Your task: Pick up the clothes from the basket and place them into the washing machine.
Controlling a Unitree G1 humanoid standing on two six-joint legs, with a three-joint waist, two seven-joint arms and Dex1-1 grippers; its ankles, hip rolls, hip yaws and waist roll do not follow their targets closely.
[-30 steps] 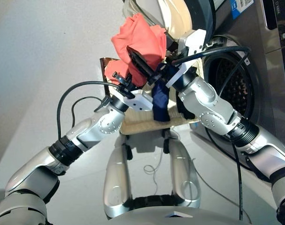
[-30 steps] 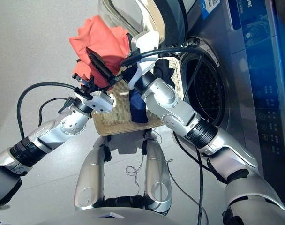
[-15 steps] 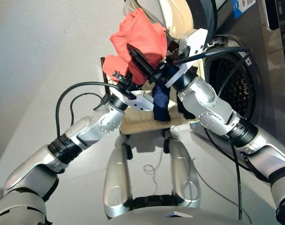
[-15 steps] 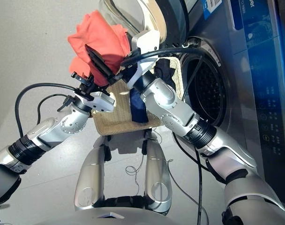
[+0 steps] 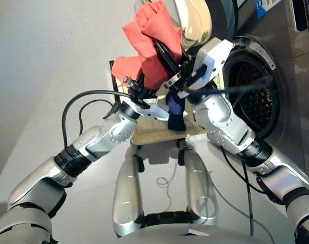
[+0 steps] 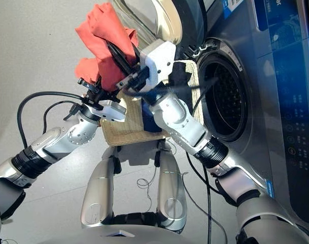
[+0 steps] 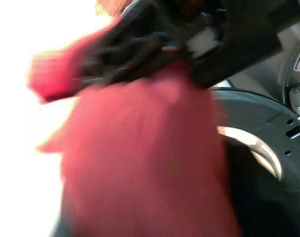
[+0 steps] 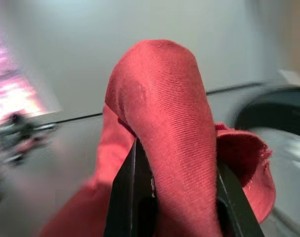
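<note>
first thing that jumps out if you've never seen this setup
The coral red garment, bunched and held high in front of the open porthole door, pinched by the right gripper. Below it, the navy garment drapes over the wicker basket. To the right gapes the washing machine, its perforated drum showing.

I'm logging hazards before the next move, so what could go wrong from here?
1. The coral red garment drapes loosely over the right gripper; it may snag on the open porthole door or slip out before reaching the drum opening.
2. The right arm's cable crosses the opening and could catch its rim.
</note>
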